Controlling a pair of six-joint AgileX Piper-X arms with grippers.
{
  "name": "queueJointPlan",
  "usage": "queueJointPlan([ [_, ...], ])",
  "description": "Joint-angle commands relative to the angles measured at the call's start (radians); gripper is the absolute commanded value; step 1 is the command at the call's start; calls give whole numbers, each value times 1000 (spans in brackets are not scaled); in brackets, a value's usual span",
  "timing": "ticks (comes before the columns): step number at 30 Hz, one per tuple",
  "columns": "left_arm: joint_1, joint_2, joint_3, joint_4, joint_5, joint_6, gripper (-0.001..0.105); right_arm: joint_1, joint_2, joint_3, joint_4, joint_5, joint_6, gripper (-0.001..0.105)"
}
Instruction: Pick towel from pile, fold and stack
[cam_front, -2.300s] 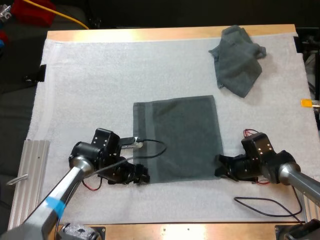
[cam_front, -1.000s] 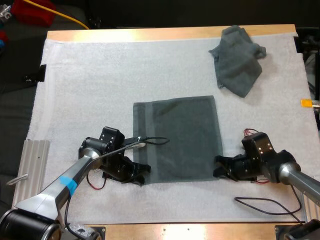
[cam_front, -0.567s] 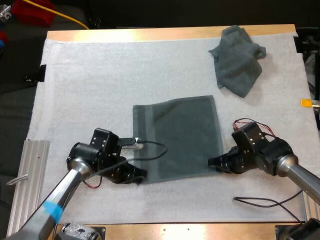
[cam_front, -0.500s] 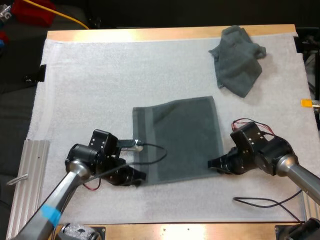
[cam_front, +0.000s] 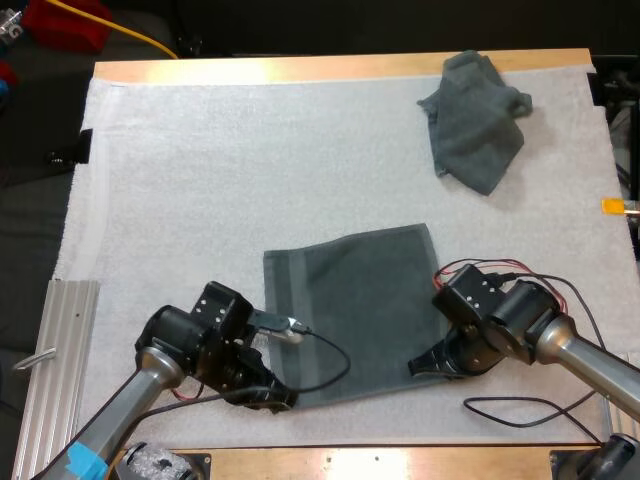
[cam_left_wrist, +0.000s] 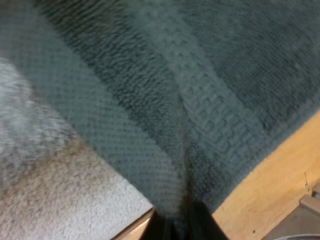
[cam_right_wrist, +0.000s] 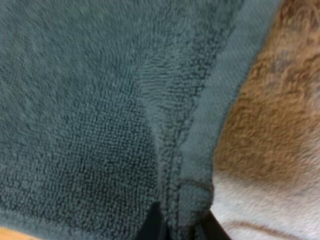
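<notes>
A dark grey-green towel (cam_front: 350, 305) lies spread on the white mat (cam_front: 200, 180), drawn toward the table's near edge. My left gripper (cam_front: 272, 398) is shut on the towel's near left corner, and the cloth (cam_left_wrist: 165, 125) bunches between its fingers (cam_left_wrist: 200, 227). My right gripper (cam_front: 420, 366) is shut on the near right corner, where the hem (cam_right_wrist: 200, 145) folds up between its fingers (cam_right_wrist: 150, 225). A crumpled towel (cam_front: 477, 118) of the same colour sits at the far right of the mat.
A ribbed metal plate (cam_front: 50, 350) lies off the mat's left edge. A loose black cable (cam_front: 530, 412) loops on the mat near the right arm. The wooden table edge (cam_front: 380, 462) runs just below both grippers.
Both grippers have pulled the towel's near corners toward the table's near edge. The towel's far edge slid nearer with them. The crumpled towel stayed put.
</notes>
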Motion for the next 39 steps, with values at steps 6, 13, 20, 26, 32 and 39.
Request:
queueJointPlan([
  [6, 41, 19, -6, -65, 49, -4, 0, -17, -5, -3, -53, 24, 88, 2],
  [13, 186, 158, -6, -174, 259, -27, 0, -73, 1, -3, -143, -8, 221, 2],
  [20, 316, 233, -13, -324, 444, -123, 0, -204, 40, -3, -242, -171, 320, 2],
  [26, 365, 285, -16, -427, 498, -216, 0, -282, 129, -3, -390, -301, 455, 2],
  [32, 394, 328, -16, -560, 516, -333, 0, -335, 192, -3, -530, -352, 570, 2],
  [39, 437, 336, -16, -680, 486, -442, 0, -379, 251, -3, -647, -387, 651, 2],
])
